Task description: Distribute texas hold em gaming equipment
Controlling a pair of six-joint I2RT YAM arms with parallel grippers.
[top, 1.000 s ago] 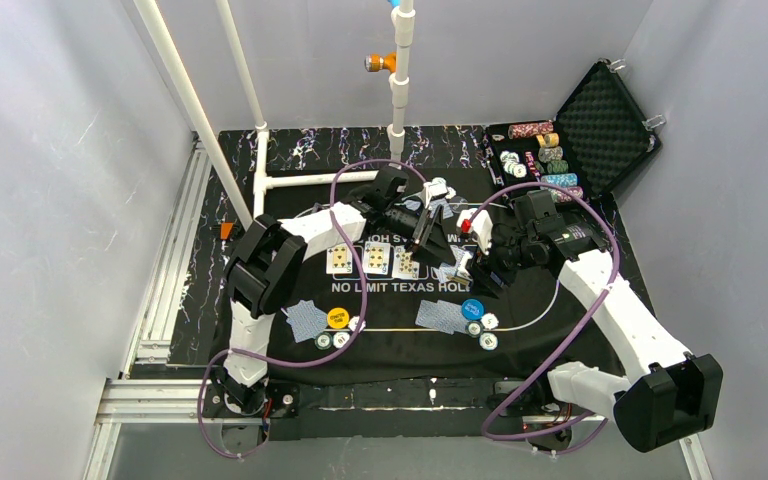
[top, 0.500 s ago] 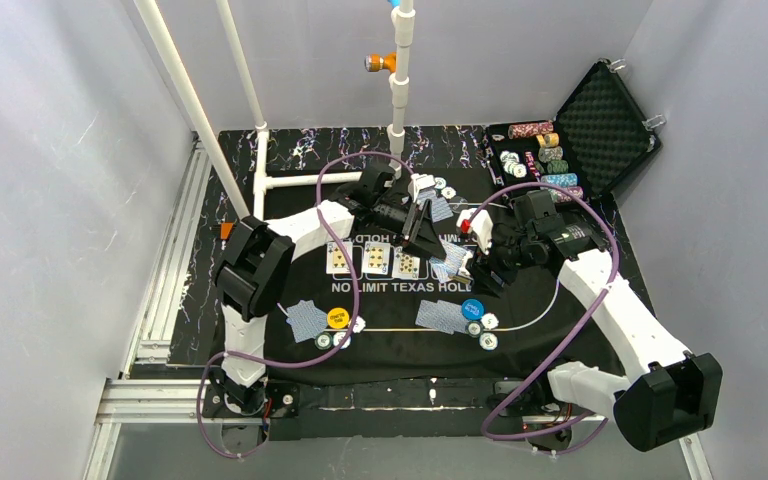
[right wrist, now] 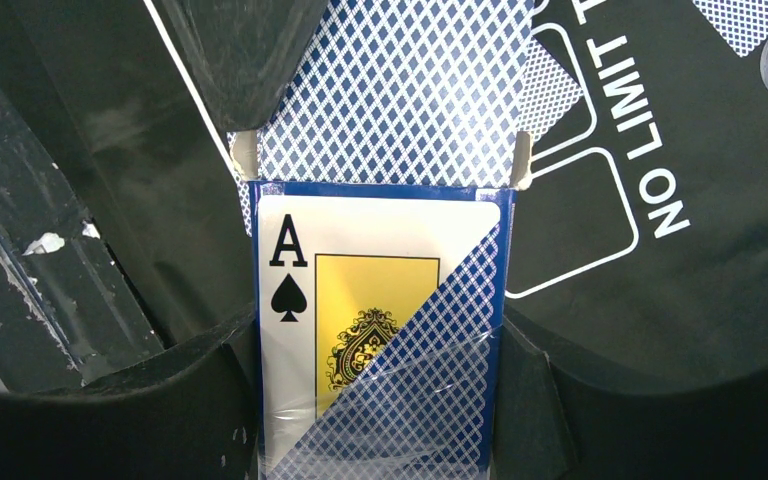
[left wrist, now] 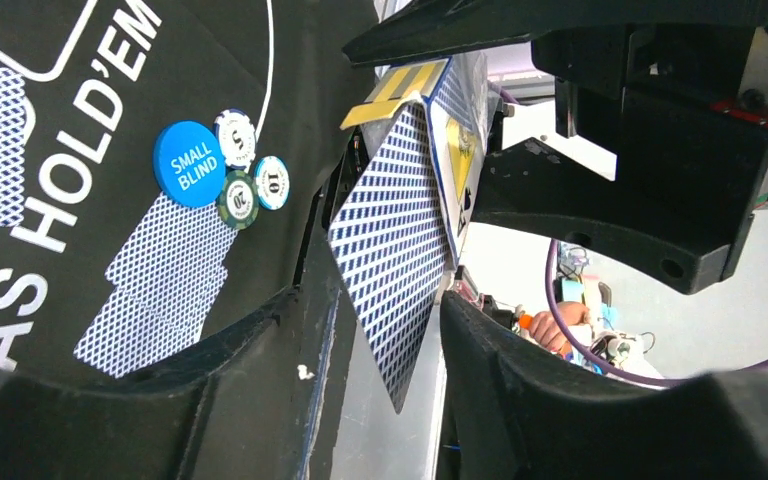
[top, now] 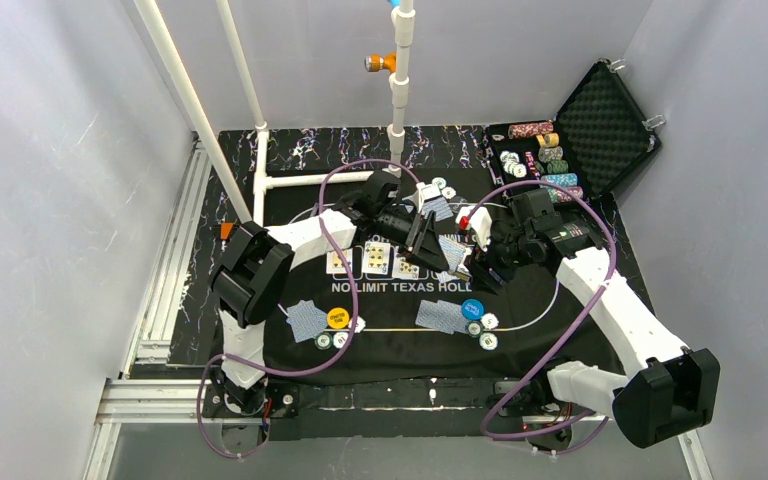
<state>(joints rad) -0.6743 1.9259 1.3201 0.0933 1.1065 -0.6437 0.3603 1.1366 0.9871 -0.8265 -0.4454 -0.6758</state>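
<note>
My right gripper [right wrist: 375,400] is shut on the deck box [right wrist: 360,320], which has an ace of spades face and a clear wrapper. A blue-backed playing card [right wrist: 400,90] sticks out of its open top. In the left wrist view that card [left wrist: 395,250] hangs between the fingers of my left gripper [left wrist: 375,350]. The card lies near the right finger [left wrist: 560,400], and a gap shows to the left one. From above, the left gripper [top: 432,243] and the right gripper [top: 468,265] meet over the mat's middle. The blue button [top: 472,308] and the yellow button [top: 337,318] lie by chips and face-down cards.
Three face-up cards [top: 375,258] lie in a row on the black mat [top: 400,345]. More cards and chips [top: 440,190] sit at the mat's far edge. The open foam-lined case [top: 600,125] with chip stacks [top: 550,160] stands at the back right. White pipes [top: 260,150] rise at the back left.
My left gripper has shifted a little to the right, closer to the box in the right gripper, and its elbow has swung left. The right arm has hardly moved.
</note>
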